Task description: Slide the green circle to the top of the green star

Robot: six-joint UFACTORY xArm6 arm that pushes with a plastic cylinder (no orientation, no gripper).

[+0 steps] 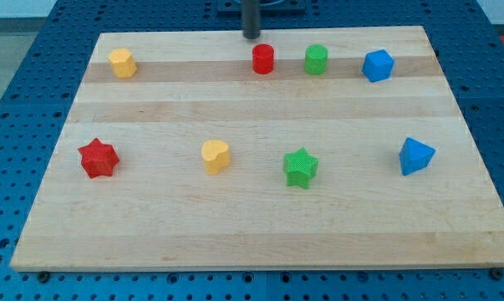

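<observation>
The green circle (316, 59) stands near the view's top, right of centre, between a red circle (262, 59) and a blue block (377, 65). The green star (300, 167) lies well below it, slightly to its left, in the lower half of the wooden board (252, 234). My tip (251, 35) is at the board's top edge, just above and left of the red circle, and left of the green circle. It touches no block.
A yellow block (122, 63) sits at the top left. A red star (98, 158) lies at the left, a yellow heart (215, 155) left of the green star, a blue block (415, 155) at the right.
</observation>
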